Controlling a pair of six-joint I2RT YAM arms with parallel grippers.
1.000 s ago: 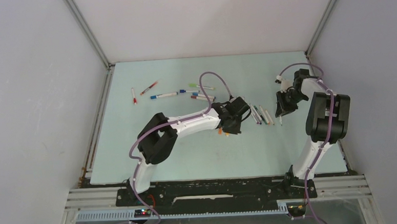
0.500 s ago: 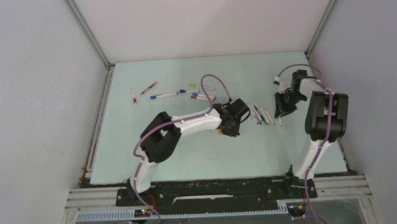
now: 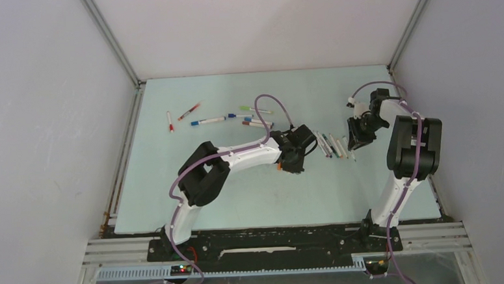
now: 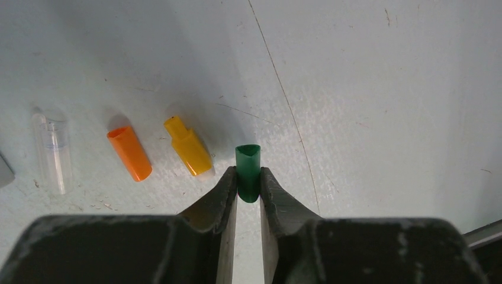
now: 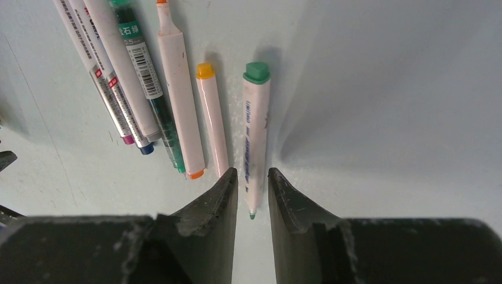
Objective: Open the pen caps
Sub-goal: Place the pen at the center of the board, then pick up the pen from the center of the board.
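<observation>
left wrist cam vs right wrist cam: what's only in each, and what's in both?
Left wrist only: a green cap between the left hand fingers (gripped or loose, can't tell), with a yellow cap, orange cap and clear cap lying beside it.
Right wrist only: a row of pens, and a green-ended pen, tip bare, lying under the parted fingers of the right hand.
Both: the pale table and the hand's own dark fingers low in frame.

Left arm point(image 3: 237, 159) stretched toward centre, left end effector point(image 4: 248, 173) low, fingers narrowly apart; right end effector point(image 5: 253, 173) likewise.
</observation>
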